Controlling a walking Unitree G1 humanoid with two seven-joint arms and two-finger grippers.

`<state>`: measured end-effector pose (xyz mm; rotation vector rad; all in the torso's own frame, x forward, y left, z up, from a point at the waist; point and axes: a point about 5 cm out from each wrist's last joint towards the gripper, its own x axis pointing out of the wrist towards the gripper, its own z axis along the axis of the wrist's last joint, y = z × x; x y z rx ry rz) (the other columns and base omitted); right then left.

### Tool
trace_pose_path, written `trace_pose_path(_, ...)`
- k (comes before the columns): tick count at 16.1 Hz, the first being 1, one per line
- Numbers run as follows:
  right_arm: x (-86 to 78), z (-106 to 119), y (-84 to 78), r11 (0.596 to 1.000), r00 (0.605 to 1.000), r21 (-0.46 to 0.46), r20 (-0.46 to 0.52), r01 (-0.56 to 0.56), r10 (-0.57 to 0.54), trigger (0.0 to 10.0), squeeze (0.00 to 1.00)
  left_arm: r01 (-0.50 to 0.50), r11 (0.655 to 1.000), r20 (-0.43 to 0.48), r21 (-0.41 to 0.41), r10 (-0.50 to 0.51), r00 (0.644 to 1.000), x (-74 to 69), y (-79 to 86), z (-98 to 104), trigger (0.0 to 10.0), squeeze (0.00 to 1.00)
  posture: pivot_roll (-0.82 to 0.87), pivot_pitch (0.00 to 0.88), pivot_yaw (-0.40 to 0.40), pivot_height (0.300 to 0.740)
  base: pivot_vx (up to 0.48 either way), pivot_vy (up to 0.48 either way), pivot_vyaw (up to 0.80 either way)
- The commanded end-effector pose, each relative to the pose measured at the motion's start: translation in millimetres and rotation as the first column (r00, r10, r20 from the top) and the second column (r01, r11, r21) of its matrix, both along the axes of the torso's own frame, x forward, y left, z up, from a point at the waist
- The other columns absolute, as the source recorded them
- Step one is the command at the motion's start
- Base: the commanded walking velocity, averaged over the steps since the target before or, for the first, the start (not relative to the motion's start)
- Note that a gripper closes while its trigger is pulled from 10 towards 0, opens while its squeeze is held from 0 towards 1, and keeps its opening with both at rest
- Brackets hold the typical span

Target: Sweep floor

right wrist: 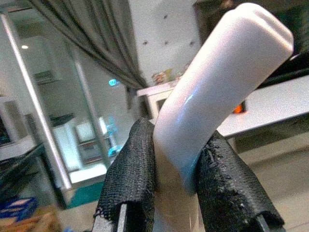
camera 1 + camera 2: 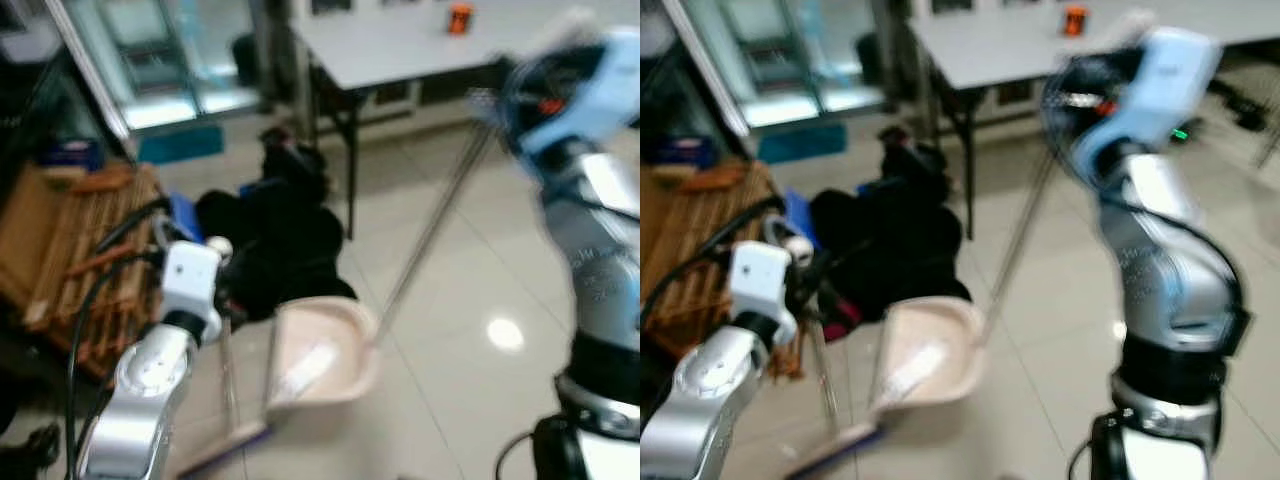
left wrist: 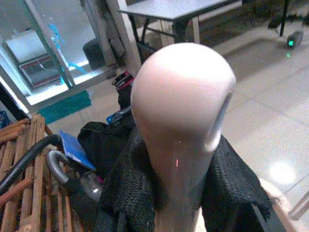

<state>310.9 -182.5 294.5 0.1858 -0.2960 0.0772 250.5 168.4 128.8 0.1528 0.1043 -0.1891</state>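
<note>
Two silver arms are in view, each ending in one gripper: the left gripper [image 3: 181,193] and the right gripper [image 1: 176,186]. There are two cleaning tools: one dustpan [image 2: 322,352] and one broom [image 2: 222,372], each with one long handle. One grey surface [image 2: 400,45] stands behind the dustpan, bearing one orange thing [image 2: 459,18]. One black heap [image 2: 275,245] lies near the dustpan, and one wooden rack [image 2: 75,255] stands beside that heap.
</note>
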Motion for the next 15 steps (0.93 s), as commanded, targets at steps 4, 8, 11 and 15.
trace_pose_path(4,-3.1,11.2,10.2,1.000,0.997,0.000,0.076,-0.030,0.030,10.0,0.00,-0.014,1.000,0.039,0.020,0.013,0.999,2.5,4.7,7.9,10.0,0.00,-0.02,0.014,0.037,0.740,0.364,0.000,0.00)
trace_pose_path(8,-2.4,10.2,10.1,0.999,0.997,0.002,0.075,-0.032,0.032,10.0,0.00,-0.014,1.000,0.037,0.020,0.013,0.999,1.6,4.5,6.9,10.0,0.00,-0.02,0.010,0.033,0.740,0.368,0.000,0.00)
trace_pose_path(11,-2.7,9.5,10.3,1.000,0.997,0.007,0.077,-0.029,0.029,10.0,0.00,-0.012,1.000,0.035,0.022,0.011,0.999,1.5,5.3,6.2,10.0,0.00,-0.02,0.006,0.036,0.740,0.369,0.000,0.00)
trace_pose_path(15,-3.3,9.1,9.0,1.000,0.997,0.005,0.081,-0.020,0.020,10.0,0.00,-0.008,1.000,0.034,0.025,0.007,0.999,2.1,5.2,5.5,10.0,0.00,-0.02,0.000,0.039,0.740,0.368,0.000,0.00)
